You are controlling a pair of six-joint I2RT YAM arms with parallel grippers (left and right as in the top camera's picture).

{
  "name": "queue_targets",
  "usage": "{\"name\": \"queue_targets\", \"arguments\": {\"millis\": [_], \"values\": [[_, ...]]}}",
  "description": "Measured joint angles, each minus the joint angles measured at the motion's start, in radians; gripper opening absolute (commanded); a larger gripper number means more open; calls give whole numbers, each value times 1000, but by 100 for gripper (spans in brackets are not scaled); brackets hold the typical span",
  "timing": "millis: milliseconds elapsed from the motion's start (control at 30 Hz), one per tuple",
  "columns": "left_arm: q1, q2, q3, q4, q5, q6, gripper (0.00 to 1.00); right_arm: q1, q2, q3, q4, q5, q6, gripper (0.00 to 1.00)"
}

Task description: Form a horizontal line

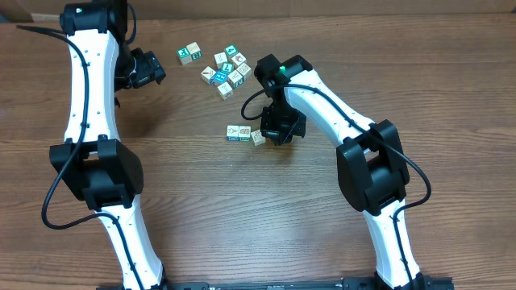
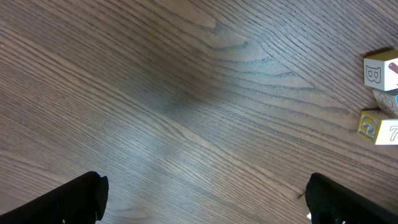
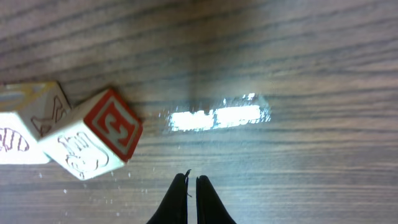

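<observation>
The horizontal line (image 1: 244,133) is a short row of three cream-and-teal cubes left of my right gripper (image 1: 276,131). Its right-hand cube (image 1: 258,137) sits slightly turned and a little lower than the other two. In the right wrist view that cube (image 3: 93,140) shows a red face and lies tilted against its neighbour (image 3: 25,124). The right gripper (image 3: 191,180) is shut and empty, just right of the cube and not touching it. My left gripper (image 1: 149,68) is open and empty over bare wood (image 2: 202,196), left of the bunch.
An irregular bunch of similar cubes (image 1: 228,68) lies at the back centre, with a pair of cubes to its left. Three cubes (image 2: 380,71) (image 2: 376,124) show at the right edge of the left wrist view. Cardboard lines the far edge.
</observation>
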Motion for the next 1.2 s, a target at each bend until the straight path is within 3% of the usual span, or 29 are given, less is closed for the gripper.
{"name": "queue_targets", "arguments": {"millis": [567, 967, 1200], "values": [[0, 0, 0, 0, 0, 0, 100, 0, -17, -4, -27, -15, 1, 4], [0, 0, 0, 0, 0, 0, 100, 130, -325, -8, 1, 241, 57, 4], [0, 0, 0, 0, 0, 0, 99, 173, -335, -8, 52, 284, 72, 4]]}}
